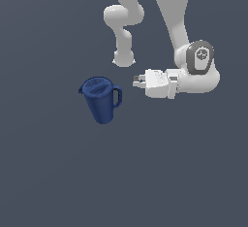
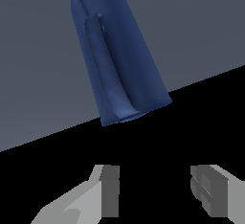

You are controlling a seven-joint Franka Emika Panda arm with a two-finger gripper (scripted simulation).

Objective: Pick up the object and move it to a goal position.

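The object, a dark blue pitcher (image 1: 100, 99) with a lid and a loop handle, stands upright on the dark grey floor, its handle turned toward the exterior view's right. My gripper (image 1: 137, 80) lies level a short way to the right of that handle, fingers pointing at the pitcher and apart from it. In the wrist view the pitcher (image 2: 117, 55) takes up the upper middle of the frame ahead of the gripper (image 2: 155, 189), handle side facing me. The two fingers stand wide apart with nothing between them.
The arm's white links and base (image 1: 123, 32) rise behind the pitcher in the exterior view. The flat dark grey floor (image 1: 58, 172) spreads around the pitcher with no other object on it.
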